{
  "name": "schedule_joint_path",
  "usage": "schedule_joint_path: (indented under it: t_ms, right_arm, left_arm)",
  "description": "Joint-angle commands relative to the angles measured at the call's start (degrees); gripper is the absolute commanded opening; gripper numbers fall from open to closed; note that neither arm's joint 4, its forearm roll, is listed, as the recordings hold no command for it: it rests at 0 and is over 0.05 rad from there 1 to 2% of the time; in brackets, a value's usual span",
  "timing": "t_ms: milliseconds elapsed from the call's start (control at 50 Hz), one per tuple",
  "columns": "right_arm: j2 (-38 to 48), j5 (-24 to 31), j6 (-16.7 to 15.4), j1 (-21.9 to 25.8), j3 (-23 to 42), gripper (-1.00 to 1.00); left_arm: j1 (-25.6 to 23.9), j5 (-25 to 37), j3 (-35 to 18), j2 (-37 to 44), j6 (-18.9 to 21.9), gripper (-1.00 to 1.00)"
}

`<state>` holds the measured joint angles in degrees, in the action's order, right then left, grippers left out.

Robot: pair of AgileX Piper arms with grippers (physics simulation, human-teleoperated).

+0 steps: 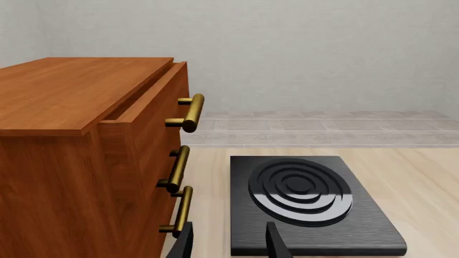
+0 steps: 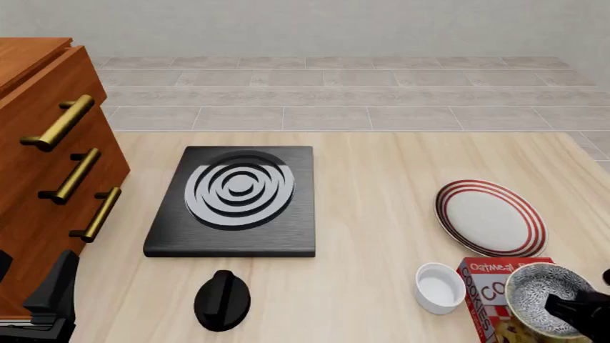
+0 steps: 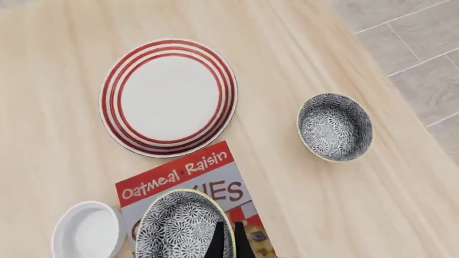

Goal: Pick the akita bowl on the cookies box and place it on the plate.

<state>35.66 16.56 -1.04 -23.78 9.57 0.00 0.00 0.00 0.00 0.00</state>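
Note:
The akita bowl [image 3: 179,228], speckled black and white, sits on the red and white cookies box [image 3: 183,177]. My right gripper [image 3: 229,243] has its two dark fingers close together on either side of the bowl's rim. In the front view the same akita bowl [image 2: 543,296] covers the right part of the cookies box [image 2: 481,282], with the right gripper [image 2: 575,309] reaching into it at the frame's lower right. The plate [image 3: 169,97], white with red rings, lies bare just beyond the box, also seen as plate [image 2: 491,218]. My left gripper [image 1: 229,244] is open and holds nothing, near the stove.
A second speckled bowl [image 3: 335,127] stands on the table to the right of the plate. A plain white bowl [image 2: 439,287] sits left of the box. A black stove plate [image 2: 233,200], a black knob [image 2: 222,300] and a wooden drawer cabinet [image 2: 48,179] fill the left side.

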Motion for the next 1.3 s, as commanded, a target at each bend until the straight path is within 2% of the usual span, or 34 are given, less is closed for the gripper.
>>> schedule_joint_path:
  t_ms: [20,120,260,420,460,780,800,900,920,1300]
  right_arm:
    - [-7.3,8.9,4.1,4.4,4.4,-1.0]
    - [-8.9,11.6,5.9,7.4,7.0,-1.0]
    - [-7.8,11.6,7.1,9.5,9.7,-1.0]
    - [-6.9,9.4,15.9,13.6,9.4,-1.0]
    - [-6.2,8.9,16.6,13.6,10.1,-1.0]
    - [-1.4,6.2,17.8,14.3,15.8,-1.0]
    - [-1.4,5.9,19.2,14.7,15.8,-1.0]
    - [-0.4,5.0,19.6,14.9,16.7,-1.0]
    - [0.3,4.0,20.9,15.1,16.8,-1.0]
    - [10.8,-5.9,24.7,15.0,18.1,-1.0]
  left_arm:
    - [0.0,0.0,0.0,0.0,0.0,1.0]
    - [0.0,0.0,0.0,0.0,0.0,1.0]
    - [0.0,0.0,0.0,0.0,0.0,1.0]
    - [0.0,0.0,0.0,0.0,0.0,1.0]
    - [0.0,0.0,0.0,0.0,0.0,1.0]
    - [0.0,0.0,0.0,0.0,0.0,1.0]
    - [0.0,0.0,0.0,0.0,0.0,1.0]
    - [0.0,0.0,0.0,0.0,0.0,1.0]
    - [0.0,0.0,0.0,0.0,0.0,1.0]
    - [0.0,0.0,0.0,0.0,0.0,1.0]
